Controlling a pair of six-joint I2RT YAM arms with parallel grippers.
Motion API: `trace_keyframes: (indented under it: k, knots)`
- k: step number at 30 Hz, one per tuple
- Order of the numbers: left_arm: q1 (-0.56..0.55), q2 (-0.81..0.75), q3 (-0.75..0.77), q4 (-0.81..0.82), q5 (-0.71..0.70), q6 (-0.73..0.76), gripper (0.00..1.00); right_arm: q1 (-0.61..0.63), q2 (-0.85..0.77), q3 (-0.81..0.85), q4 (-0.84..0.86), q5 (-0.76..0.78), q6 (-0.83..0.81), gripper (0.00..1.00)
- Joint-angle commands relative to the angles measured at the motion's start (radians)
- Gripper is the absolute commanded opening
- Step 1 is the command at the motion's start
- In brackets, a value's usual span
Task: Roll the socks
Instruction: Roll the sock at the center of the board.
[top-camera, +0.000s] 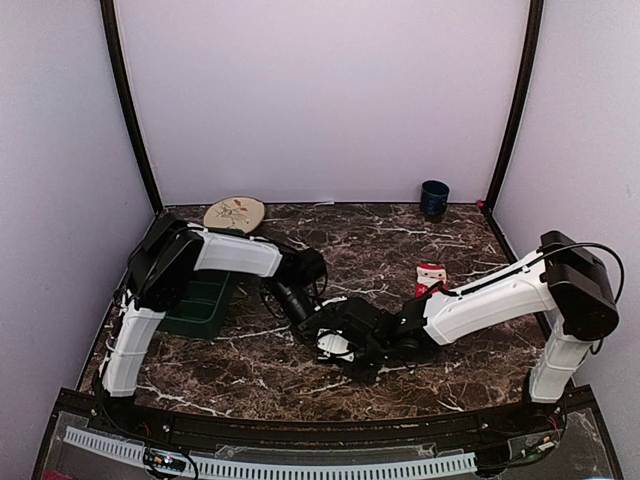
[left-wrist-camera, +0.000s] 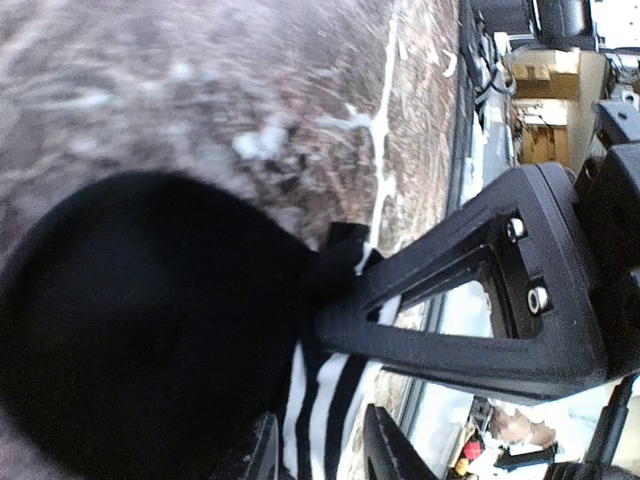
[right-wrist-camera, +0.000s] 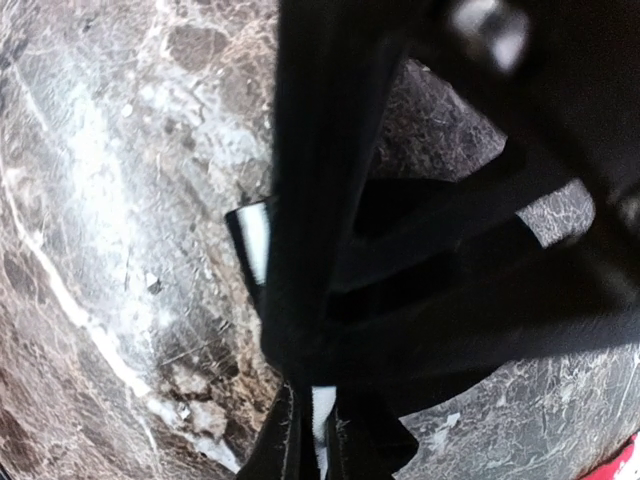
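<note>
Both arms reach to the middle of the dark brown marble-patterned desk (top-camera: 400, 240), and their jaws meet on a small black sock (left-wrist-camera: 325, 400) of fabric with a white-striped cuff. The sock lies on the desk right at the two sets of jaws.

In the left wrist view, the left jaws stand partly open. Their two dark fingers (left-wrist-camera: 385, 450) sit on either side of the striped cuff, which lies in the gap between them. A large, blurred black mass fills the space just beyond these jaws. I cannot tell whether it is the sock's body.

In the right wrist view, the right jaws are closed almost together, with their fingers (right-wrist-camera: 285, 440) pinching a thin strip of the black sock's white-striped fabric. A black triangular finger of the left jaws crosses close in front of them.

A small red fabric sock (top-camera: 430, 278) with white trim lies on the desk beyond the right jaws and to their right, apart from them. The right arm (top-camera: 490, 298) passes just beside it.

A dark green rectangular bin (top-camera: 205, 300) sits to the left of the left jaws, under the left arm (top-camera: 235, 255). A round tan plate (top-camera: 234, 213) lies beyond the bin. A dark blue cup (top-camera: 434, 197) stands far beyond the right jaws, near the back wall.
</note>
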Motion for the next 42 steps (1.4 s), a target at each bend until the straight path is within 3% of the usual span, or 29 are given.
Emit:
trace_keyframes:
  k: [1,26,32,42]
  knots:
    - [0.044,-0.015,-0.083,0.063,-0.292,-0.050,0.34,-0.009,0.042,0.009,-0.092,-0.041,0.027,0.05]
    - [0.103,-0.258,-0.362,0.422,-0.384,-0.224,0.38,-0.063,0.071,0.133,-0.183,-0.215,0.120,0.05]
    - [0.102,-0.319,-0.452,0.505,-0.408,-0.256,0.38,-0.103,0.081,0.148,-0.188,-0.312,0.160,0.05]
    - [0.090,-0.583,-0.743,0.844,-0.501,-0.295,0.37,-0.218,0.121,0.156,-0.197,-0.589,0.224,0.06]
